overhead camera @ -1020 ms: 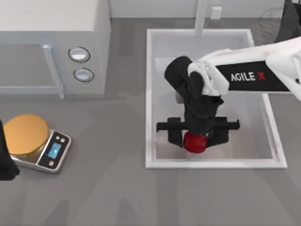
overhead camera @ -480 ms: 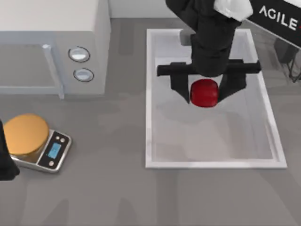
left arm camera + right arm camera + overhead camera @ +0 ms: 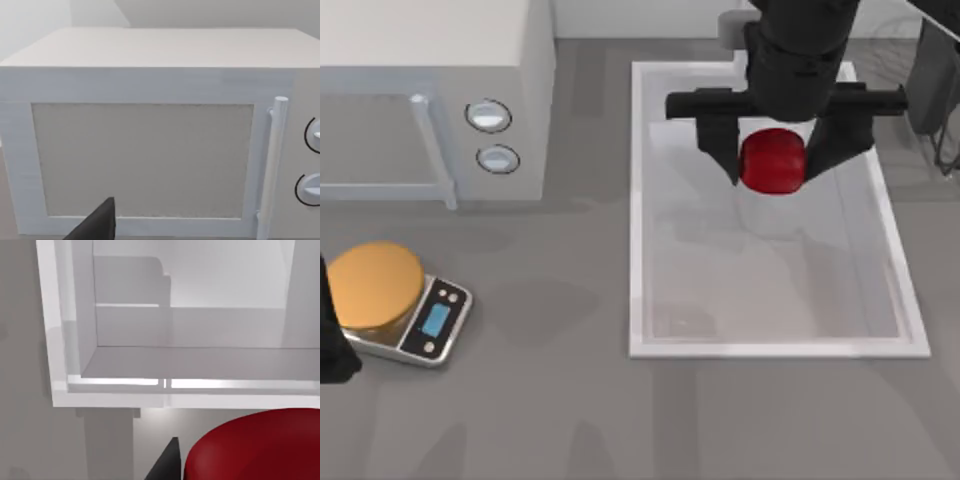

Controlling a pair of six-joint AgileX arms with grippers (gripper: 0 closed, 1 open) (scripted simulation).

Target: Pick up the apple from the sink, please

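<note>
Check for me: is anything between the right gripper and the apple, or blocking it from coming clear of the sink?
Nothing visible. The right gripper already has its jaws shut on the apple, held above the sink near its far end. The left gripper sits parked at the table's left edge beside the scale.

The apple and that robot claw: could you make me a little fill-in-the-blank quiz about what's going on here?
1. The right gripper is shut on the ____, a red fruit held above the sink.
2. On the table's left side, the scale carries a round plate whose colour is ____.
3. The microwave has ____ round knobs.
4. The left gripper sits parked at the table's ____ edge, beside the scale.

Missing words: apple; orange; two; left
</note>
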